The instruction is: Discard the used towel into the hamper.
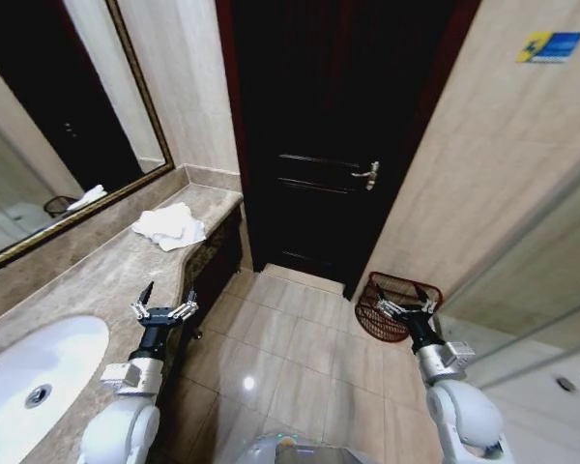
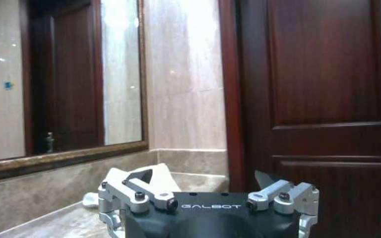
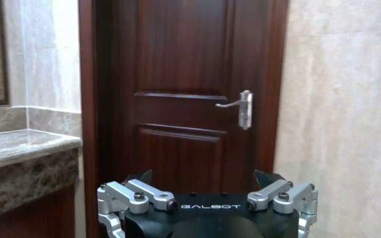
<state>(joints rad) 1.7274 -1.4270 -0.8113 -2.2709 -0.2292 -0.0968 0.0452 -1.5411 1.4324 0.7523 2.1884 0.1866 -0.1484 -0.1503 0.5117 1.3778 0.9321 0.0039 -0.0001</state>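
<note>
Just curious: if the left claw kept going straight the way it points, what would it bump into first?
Probably the white towel on the counter; the open left claw points along the countertop toward it, though depth is hard to judge.

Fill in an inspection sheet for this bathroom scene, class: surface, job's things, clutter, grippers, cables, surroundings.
Surface: marble counter with a white sink at its near end.
Job's things: crumpled white towel lies on the counter's far end; the hamper stands on the floor by the right wall, near the door.
Clutter: nothing seen.
Grippers: left gripper open, empty, over the counter's edge; right gripper open, empty, in front of the hamper.
Cables: nothing seen.
Surroundings: dark wooden door with a lever handle, framed mirror, tiled floor.
</note>
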